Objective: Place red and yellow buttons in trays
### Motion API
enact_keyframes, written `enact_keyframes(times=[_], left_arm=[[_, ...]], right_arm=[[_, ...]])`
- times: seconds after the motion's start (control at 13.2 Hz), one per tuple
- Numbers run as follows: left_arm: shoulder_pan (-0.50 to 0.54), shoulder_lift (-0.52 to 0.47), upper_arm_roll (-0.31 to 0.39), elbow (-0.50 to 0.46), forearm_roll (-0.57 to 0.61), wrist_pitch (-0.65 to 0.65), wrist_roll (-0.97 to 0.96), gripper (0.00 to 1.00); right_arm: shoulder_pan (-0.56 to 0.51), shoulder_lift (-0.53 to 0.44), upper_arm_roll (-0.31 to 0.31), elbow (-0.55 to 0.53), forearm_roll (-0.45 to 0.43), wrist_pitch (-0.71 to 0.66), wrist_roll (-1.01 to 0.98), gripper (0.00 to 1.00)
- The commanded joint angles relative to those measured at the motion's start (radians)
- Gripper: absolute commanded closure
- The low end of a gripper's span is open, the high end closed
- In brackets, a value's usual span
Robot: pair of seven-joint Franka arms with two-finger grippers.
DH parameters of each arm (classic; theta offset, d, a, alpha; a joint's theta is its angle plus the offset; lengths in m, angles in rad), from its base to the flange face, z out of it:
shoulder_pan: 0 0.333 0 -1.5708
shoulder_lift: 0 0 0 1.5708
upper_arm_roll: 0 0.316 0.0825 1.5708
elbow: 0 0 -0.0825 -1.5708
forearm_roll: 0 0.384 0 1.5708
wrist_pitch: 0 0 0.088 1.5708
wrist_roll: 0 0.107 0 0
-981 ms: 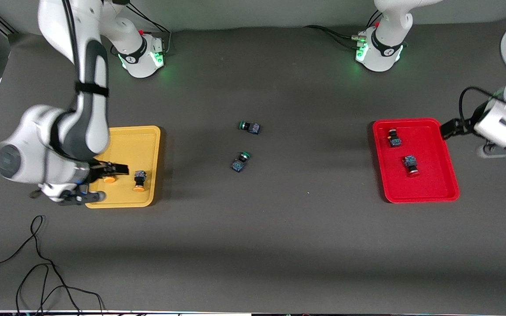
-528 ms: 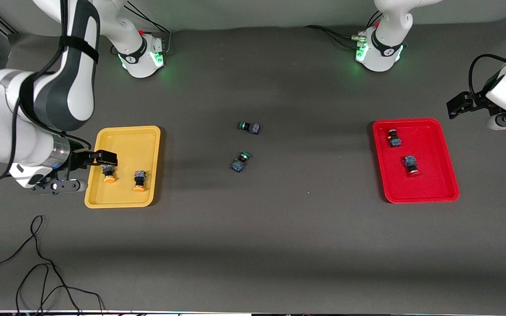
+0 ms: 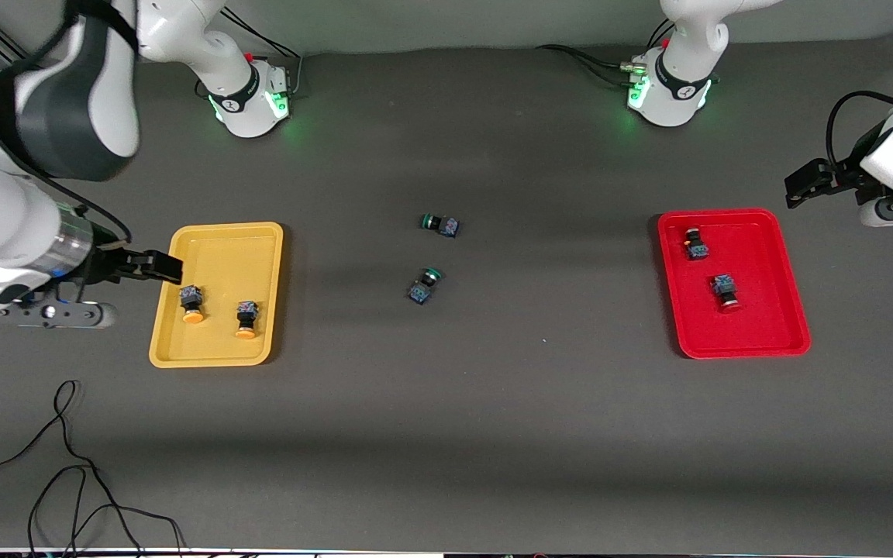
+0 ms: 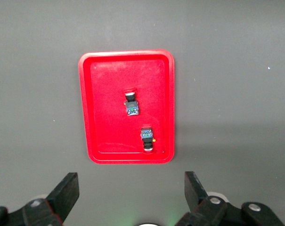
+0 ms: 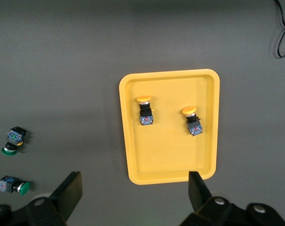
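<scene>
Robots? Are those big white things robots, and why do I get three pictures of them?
Yes, they are two robot arms bolted to a table. One picture looks down from a high camera; the other two come from cameras on the arms' wrists. The right hand hangs open by the edge of the yellow tray, where two yellow buttons lie. The left hand hangs open near the red tray, which holds two red buttons. Two green buttons lie on the table between the trays. Neither hand holds anything.
</scene>
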Motion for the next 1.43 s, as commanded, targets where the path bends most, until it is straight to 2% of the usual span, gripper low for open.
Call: enact_keyframes(times=[0.0, 0.15, 0.45, 0.53, 0.68, 0.83, 1.36], left_arm=[[0.003, -0.010, 0.005, 0.021, -0.011, -0.030, 0.035, 0.00], [0.003, -0.009, 0.005, 0.021, -0.009, -0.034, 0.037, 0.00], [0.005, -0.007, 0.007, 0.021, -0.008, -0.036, 0.055, 0.00], [0.005, -0.007, 0.007, 0.021, -0.008, -0.036, 0.055, 0.00], [0.005, -0.006, 0.010, 0.019, -0.006, -0.036, 0.055, 0.00], [0.005, -0.006, 0.010, 0.019, -0.006, -0.036, 0.055, 0.00], [0.003, -0.006, 0.010, 0.019, -0.005, -0.036, 0.055, 0.00]], right_arm=[[-0.271, -0.148, 0.330, -0.017, -0.112, -0.009, 0.067, 0.00], [-0.489, -0.189, 0.543, -0.031, -0.145, -0.009, 0.065, 0.00], [-0.819, -0.286, 0.843, -0.118, -0.166, 0.014, 0.065, 0.00], [-0.879, -0.311, 0.894, -0.140, -0.168, 0.023, 0.065, 0.00], [-0.904, -0.328, 0.909, -0.148, -0.172, 0.025, 0.061, 0.00], [-0.899, -0.335, 0.906, -0.142, -0.218, 0.022, 0.053, 0.00], [-0.899, -0.338, 0.896, -0.136, -0.222, 0.006, 0.016, 0.00]])
